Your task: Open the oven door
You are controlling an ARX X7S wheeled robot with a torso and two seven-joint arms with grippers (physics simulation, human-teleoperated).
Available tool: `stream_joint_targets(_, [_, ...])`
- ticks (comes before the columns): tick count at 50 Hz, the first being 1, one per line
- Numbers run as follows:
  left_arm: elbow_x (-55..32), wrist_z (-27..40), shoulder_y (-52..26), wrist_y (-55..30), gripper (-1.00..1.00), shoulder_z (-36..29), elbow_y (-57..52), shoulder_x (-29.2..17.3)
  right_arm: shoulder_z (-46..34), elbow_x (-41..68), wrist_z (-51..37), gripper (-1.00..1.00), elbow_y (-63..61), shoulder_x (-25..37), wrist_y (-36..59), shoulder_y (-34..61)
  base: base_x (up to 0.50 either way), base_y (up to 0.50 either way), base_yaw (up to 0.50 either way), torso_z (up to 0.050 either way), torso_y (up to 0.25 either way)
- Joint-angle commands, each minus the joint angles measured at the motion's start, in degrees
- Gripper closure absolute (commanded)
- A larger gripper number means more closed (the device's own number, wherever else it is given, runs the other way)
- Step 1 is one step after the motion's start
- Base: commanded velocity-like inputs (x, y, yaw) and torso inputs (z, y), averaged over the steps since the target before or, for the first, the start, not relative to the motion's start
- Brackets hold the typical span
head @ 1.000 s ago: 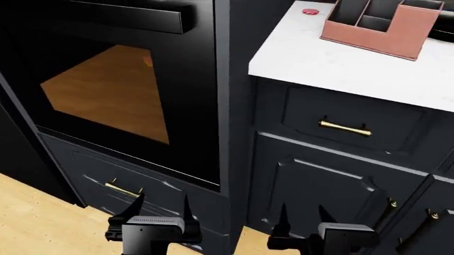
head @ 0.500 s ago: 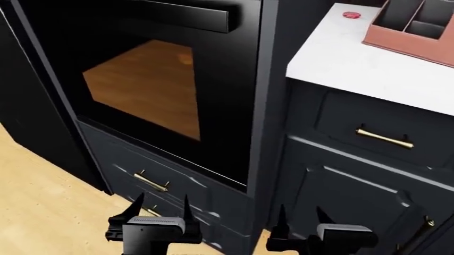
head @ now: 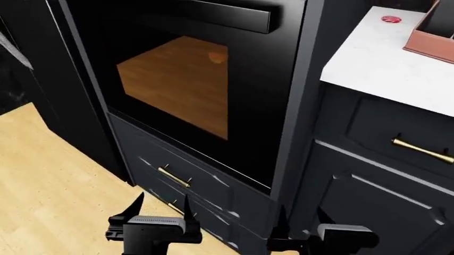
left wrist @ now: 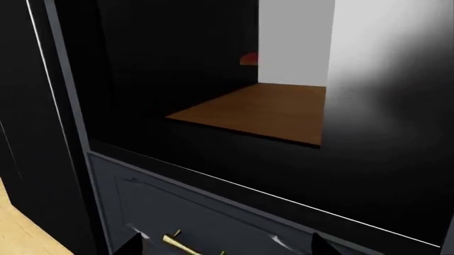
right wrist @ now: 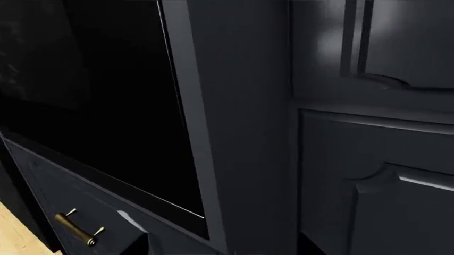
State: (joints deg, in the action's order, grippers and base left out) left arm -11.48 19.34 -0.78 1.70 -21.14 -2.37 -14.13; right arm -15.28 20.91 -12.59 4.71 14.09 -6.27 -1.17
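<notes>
The oven door (head: 259, 111) is a glossy black panel with an amber window, closed, filling the upper middle of the head view. Its wide black bar handle (head: 227, 16) runs along the top edge. Both grippers hang low in front of the cabinetry, well below the handle. My left gripper (head: 161, 204) is open and empty before the drawer under the oven. My right gripper (head: 303, 215) is open and empty near the cabinet post. The left wrist view faces the oven door (left wrist: 248, 114) past the left gripper (left wrist: 223, 247). In the right wrist view, the oven door (right wrist: 92, 106) lies beyond the right gripper (right wrist: 223, 247).
A navy drawer with a brass handle (head: 174, 176) sits under the oven. At right, a white countertop (head: 383, 58) carries a pink organiser (head: 434, 40) and a small red object (head: 391, 19), above a drawer handle (head: 422, 150). Wooden floor (head: 50, 175) lies at left.
The head view has swung left: the oven and counter slid rightward in the picture and more floor shows. Both grippers hold the same open pose.
</notes>
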Motion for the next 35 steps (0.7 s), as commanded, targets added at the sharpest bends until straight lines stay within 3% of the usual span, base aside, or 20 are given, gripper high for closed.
stream_joint_targets(1, [-0.01, 0.35, -0.12, -0.23, -1.00, -0.39, -0.20, -0.15, -0.15, 0.35, -0.06, -1.00, 0.36, 0.10, -0.30, 0.04, 0.00, 0.00, 0.00, 0.000, 0.000])
stream_joint_targets(35, [-0.39, 0.93, -0.35, -0.24, -1.00, -1.27, -0.43, -0.72, -0.88, 1.12, -0.31, -1.00, 0.01, 0.65, -0.54, 0.05, 0.11, -0.16, 0.00, 0.000, 0.000])
